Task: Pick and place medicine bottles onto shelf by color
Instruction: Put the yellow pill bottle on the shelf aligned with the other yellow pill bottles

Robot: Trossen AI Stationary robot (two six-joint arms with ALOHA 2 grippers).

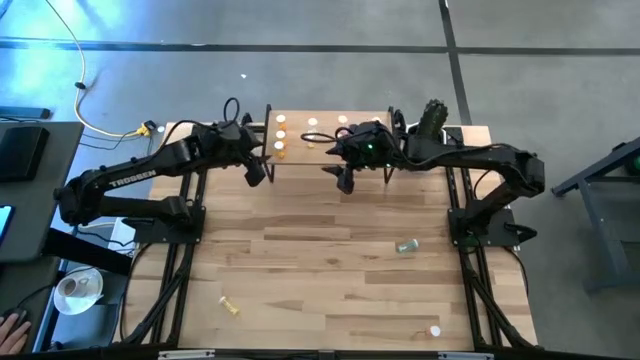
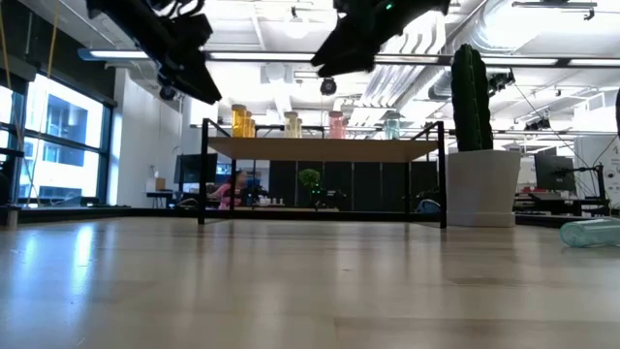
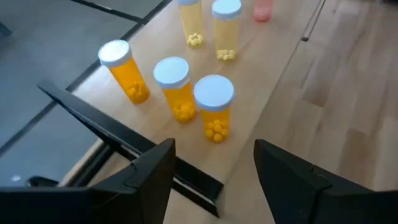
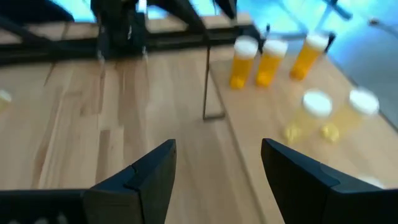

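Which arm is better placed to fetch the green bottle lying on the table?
Probably the right: the green bottle lies on its half of the table, the right hand is empty, and the left hand is farther away.

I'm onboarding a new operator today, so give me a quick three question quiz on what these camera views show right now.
1. True or false: both pincers, left and right, are open and empty.
2. How many white-capped translucent orange pill bottles stand together on the small light-wood shelf with thin black legs? A) one B) three C) five
3. Fill in: the translucent green pill bottle on the large wooden tabletop lies on its ____.

Key
1. True: nothing sits between either pair of fingers.
2. B, three.
3. Side, nearer the right arm.
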